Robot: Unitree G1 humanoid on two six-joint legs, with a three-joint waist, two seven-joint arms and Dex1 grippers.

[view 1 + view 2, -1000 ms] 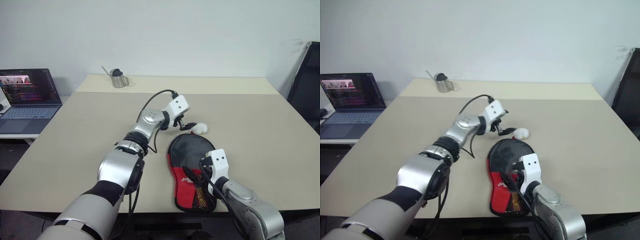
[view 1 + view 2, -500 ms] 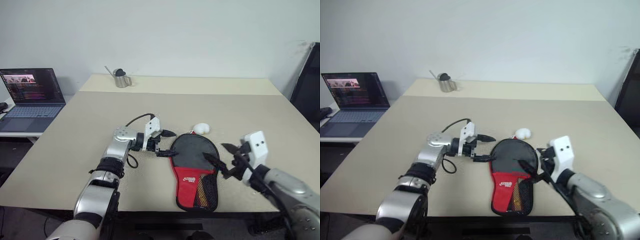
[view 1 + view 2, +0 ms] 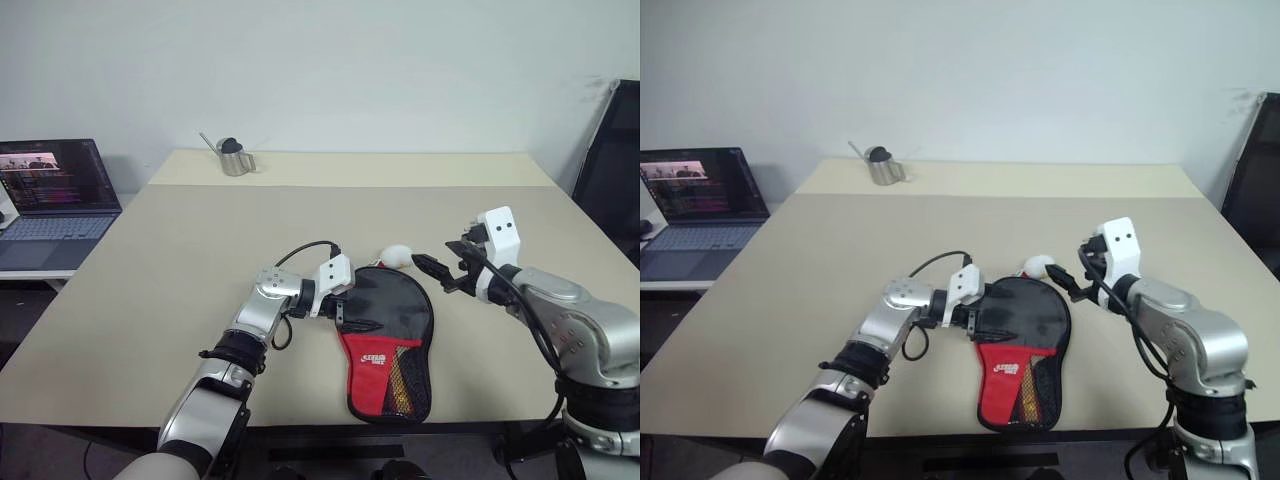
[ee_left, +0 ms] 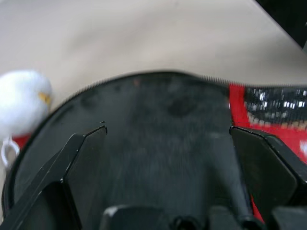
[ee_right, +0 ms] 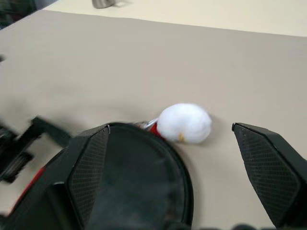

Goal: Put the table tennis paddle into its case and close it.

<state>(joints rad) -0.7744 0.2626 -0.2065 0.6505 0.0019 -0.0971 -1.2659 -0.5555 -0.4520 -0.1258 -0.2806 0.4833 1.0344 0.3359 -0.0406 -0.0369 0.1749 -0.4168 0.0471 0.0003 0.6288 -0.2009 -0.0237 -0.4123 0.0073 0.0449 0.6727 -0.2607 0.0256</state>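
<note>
The case (image 3: 386, 338) lay flat near the table's (image 3: 180, 260) near edge. The left gripper (image 3: 357, 312) rested at its left rim, jaws spread, holding nothing. Farther right, the right gripper (image 3: 443, 274) hovered open beside a white fluffy object (image 3: 397, 255).

The white lettering on the black-and-red paddle-shaped fabric case (image 3: 388, 335) is too small to read. The open laptop (image 3: 50, 200) is cut by the frame's left edge.
</note>
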